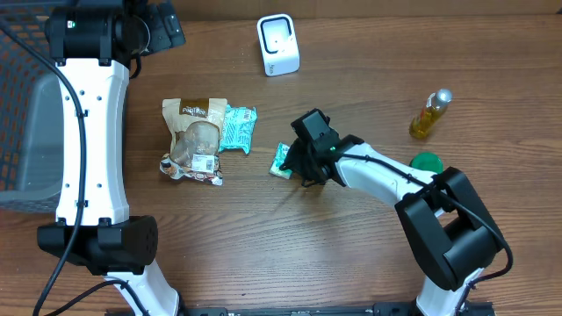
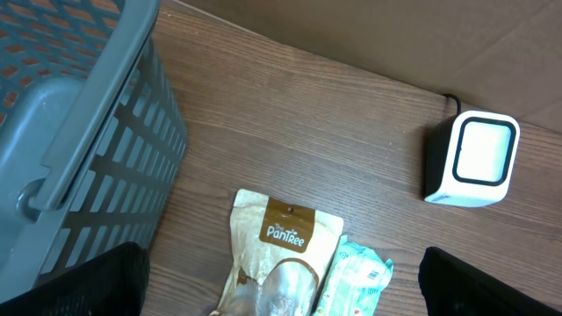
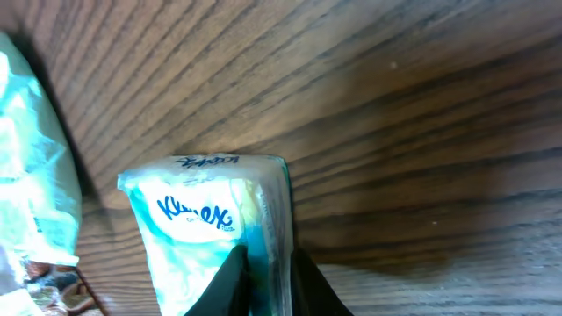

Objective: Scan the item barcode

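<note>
Right gripper (image 3: 263, 279) clenched on one edge of the small teal-and-white plastic tissue pack (image 3: 198, 219), mid-way across the wooden bench (image 1: 351, 263); I see the white box-shaped scanner (image 1: 278, 46) well apart, straight ahead.

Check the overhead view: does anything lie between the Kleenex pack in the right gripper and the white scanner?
Nothing visible does. Bare table lies between the Kleenex pack and the scanner; the teal packet sits off to one side.
</note>
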`<state>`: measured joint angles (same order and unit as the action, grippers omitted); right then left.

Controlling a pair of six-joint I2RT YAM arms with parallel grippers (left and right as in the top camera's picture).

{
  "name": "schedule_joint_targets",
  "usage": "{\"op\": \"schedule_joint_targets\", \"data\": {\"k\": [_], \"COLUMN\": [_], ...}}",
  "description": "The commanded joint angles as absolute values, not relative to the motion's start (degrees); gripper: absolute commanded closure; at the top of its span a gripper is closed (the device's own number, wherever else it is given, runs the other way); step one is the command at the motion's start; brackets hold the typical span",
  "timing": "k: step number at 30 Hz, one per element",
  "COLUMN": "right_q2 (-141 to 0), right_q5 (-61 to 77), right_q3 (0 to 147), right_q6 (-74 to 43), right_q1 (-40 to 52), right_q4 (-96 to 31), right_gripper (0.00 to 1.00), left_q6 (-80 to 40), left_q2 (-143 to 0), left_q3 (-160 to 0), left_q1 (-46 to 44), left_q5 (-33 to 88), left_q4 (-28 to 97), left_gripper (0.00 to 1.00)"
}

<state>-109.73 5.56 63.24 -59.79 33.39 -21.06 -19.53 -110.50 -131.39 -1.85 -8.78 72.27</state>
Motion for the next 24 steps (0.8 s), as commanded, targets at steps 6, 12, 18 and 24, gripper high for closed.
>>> {"op": "schedule_joint_targets", "data": {"k": [6, 12, 18, 24], "right_q2": [-111.59, -111.31, -110.67, -110.65], "right_q5": [3.18, 11.64, 27.2, 44.88], "right_q3": [59.27, 59.29, 59.31, 59.31], "right_q6": [-64.29, -58.57, -44.51, -31.22], "right_q1": [32.86, 31.18, 26.48, 24.05], "right_q4": [-20.01, -21.93, -18.68, -12.73], "right_gripper": [0.96, 0.96, 0.96, 0.96], "left_q6": [-19.73, -19.7, -19.73, -19.7], "left_q2": [-110.15, -110.15, -110.15, -110.15], "left_q3": [-132.49, -132.46, -132.46, -132.46], "left_q1": [-1.91, -1.91, -1.91, -1.91], "left_q5": [-8.95, -8.95, -8.95, -8.95], "left_q4": [72.2, 72.2, 72.2, 72.2], "left_gripper": [0.01, 0.0, 0.0, 0.0]}}
